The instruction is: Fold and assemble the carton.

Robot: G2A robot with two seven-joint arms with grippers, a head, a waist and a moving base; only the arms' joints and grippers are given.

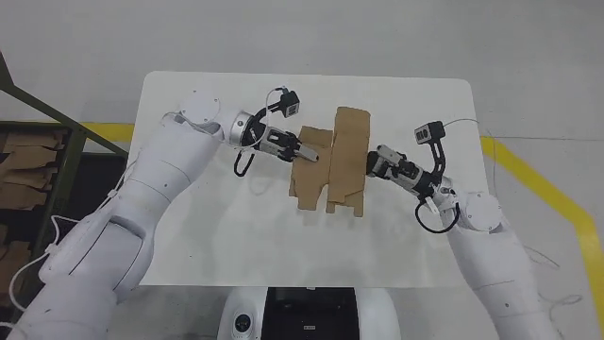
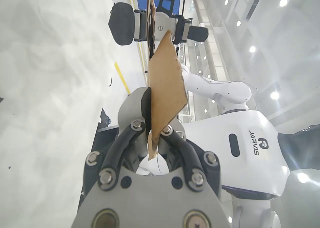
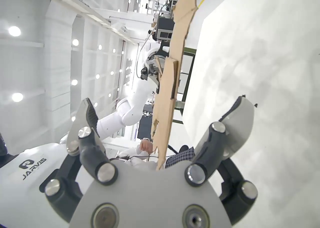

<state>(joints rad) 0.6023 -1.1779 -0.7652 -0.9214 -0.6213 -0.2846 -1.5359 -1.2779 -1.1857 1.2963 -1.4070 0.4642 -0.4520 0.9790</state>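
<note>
Carton [image 1: 342,156] hangs above the table [image 1: 208,236], one flap clamped in the left gripper [image 1: 310,155]. Spread wide, the right gripper [image 1: 369,162] straddles its opposite edge.

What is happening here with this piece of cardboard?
A two-armed robot is handling a flat carton over a white table. The left claw is shut on one edge of it. The right claw is open, with the opposite edge between its fingers but not gripped. The carton is not yet formed into a box.
</note>
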